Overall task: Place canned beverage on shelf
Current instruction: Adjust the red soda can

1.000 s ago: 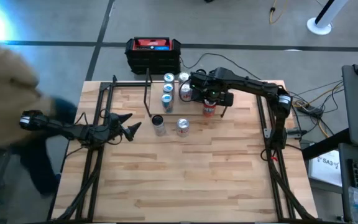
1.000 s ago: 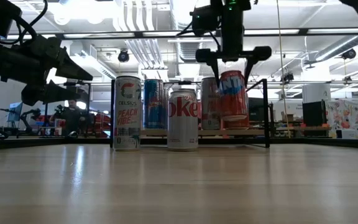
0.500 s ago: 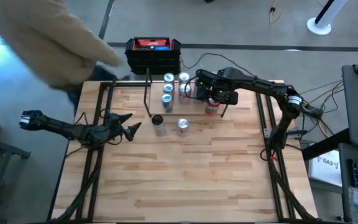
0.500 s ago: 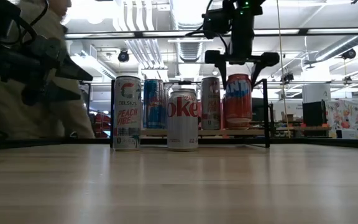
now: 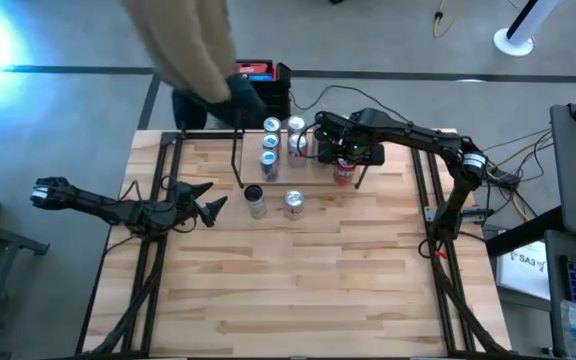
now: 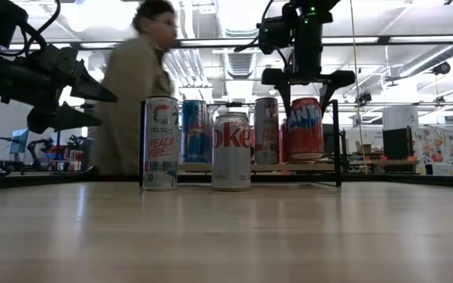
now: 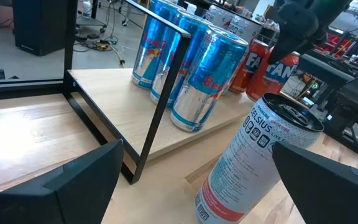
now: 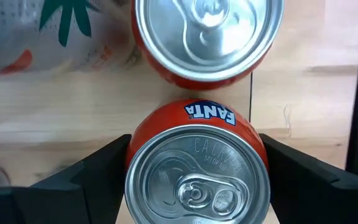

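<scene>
The shelf (image 5: 313,168), a low wood board with thin black posts, stands at the table's far middle. It carries several blue cans (image 5: 268,145), white cans (image 5: 296,127) and an orange Fanta can (image 8: 207,37). My right gripper (image 5: 344,160) hangs over the shelf's right end, shut on another orange Fanta can (image 6: 305,130). A Celsius can (image 5: 255,201) and a Diet Coke can (image 5: 293,203) stand on the table in front of the shelf. My left gripper (image 5: 211,208) waits open at the left, level, pointing at the Celsius can (image 7: 247,162). My right gripper pinches the Fanta can between its two fingers (image 8: 92,174), one on each side of the wall just below the top rim (image 8: 135,155). The fingers come from above, pointing down. The can is upright, its base at the shelf board (image 6: 321,166).
A black box with a red top (image 5: 248,85) sits behind the table's far edge, and a person (image 5: 193,50) passes there. The shelf's black posts (image 5: 238,150) rise around the cans. The near half of the table is bare wood (image 5: 298,290).
My right gripper has sunk a little and gone slightly toward the table's right edge. The Fanta can was tilted and clear above the board; now it is upright at board level. A person has walked from left to right behind the table.
</scene>
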Motion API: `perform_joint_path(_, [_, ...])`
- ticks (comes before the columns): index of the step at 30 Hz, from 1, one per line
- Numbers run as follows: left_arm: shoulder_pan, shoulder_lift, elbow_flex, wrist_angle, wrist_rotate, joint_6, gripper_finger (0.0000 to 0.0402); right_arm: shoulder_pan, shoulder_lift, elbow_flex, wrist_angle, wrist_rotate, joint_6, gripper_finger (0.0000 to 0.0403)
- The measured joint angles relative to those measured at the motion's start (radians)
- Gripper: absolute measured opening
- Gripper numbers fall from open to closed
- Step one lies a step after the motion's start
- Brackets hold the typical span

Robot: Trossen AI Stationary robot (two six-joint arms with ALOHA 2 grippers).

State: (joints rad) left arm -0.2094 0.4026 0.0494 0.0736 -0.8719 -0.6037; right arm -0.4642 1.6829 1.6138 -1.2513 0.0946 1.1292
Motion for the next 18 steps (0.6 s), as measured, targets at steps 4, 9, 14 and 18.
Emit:
perform_joint_path(4, [0.000, 0.000, 0.000, 0.000, 0.000, 0.000, 0.0398, 0.000, 0.000, 0.000, 0.001, 0.019, -0.020, 0.0299])
perform_joint_path(9, [0.000, 0.000, 0.000, 0.000, 0.000, 0.000, 0.0398, -0.001, 0.000, 0.000, 0.001, 0.028, -0.056, 0.0299])
perform_joint_path(14, [0.000, 0.000, 0.000, 0.000, 0.000, 0.000, 0.0398, -0.001, 0.000, 0.000, 0.000, 0.033, -0.097, 0.0299])
perform_joint_path(18, [0.000, 0.000, 0.000, 0.000, 0.000, 0.000, 0.0398, -0.001, 0.000, 0.000, 0.000, 0.036, -0.124, 0.0299])
